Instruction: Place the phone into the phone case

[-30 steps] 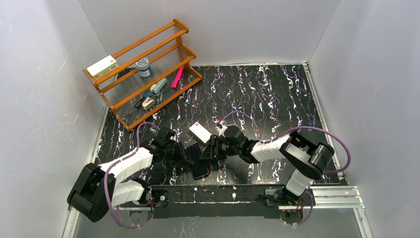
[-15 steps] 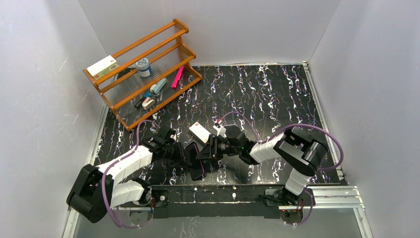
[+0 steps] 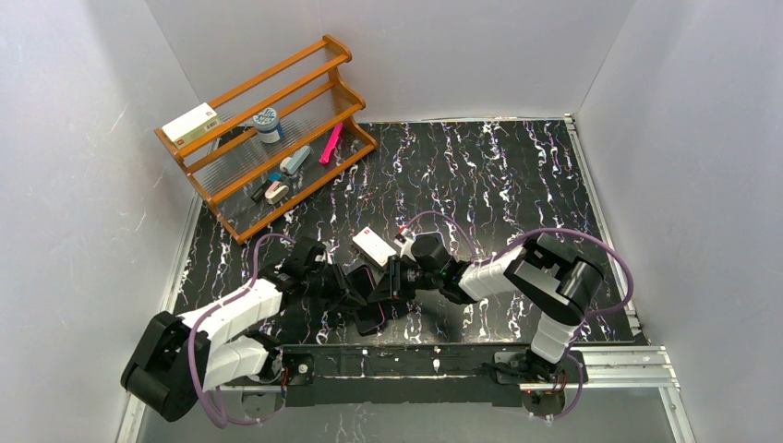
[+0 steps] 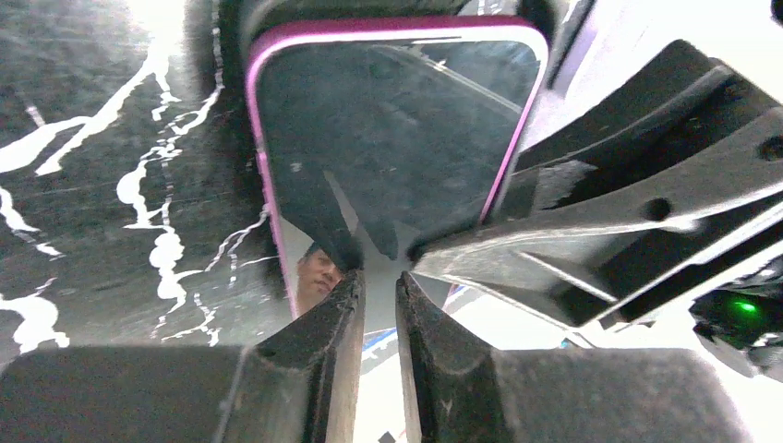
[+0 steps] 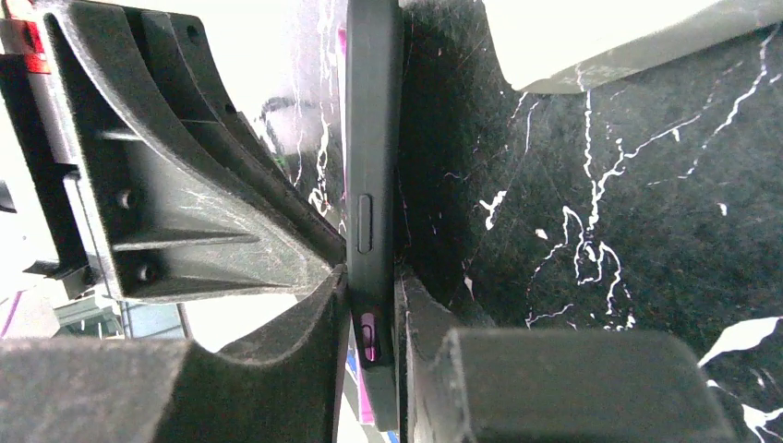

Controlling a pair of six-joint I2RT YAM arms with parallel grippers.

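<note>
The phone (image 4: 397,138) has a magenta edge and a glossy dark screen. It stands tilted on its long edge between the two grippers (image 3: 369,309). The black phone case (image 5: 369,138) shows edge-on, and magenta shows through a side cutout (image 5: 368,337), so the phone lies in the case there. My right gripper (image 5: 369,288) is shut on the case's edge (image 3: 388,281). My left gripper (image 4: 379,277) is shut with only a thin gap and nothing between the fingers. Its tips rest against the phone's screen (image 3: 349,288).
A small white box (image 3: 372,245) lies on the black marbled table just behind the grippers and shows in the right wrist view (image 5: 628,37). A wooden rack (image 3: 325,48) with several small items stands at the back left. The metal rail (image 3: 609,355) runs along the near edge.
My right gripper has moved a little to the left with the case. The left gripper has edged slightly towards it. The phone stays between them.
</note>
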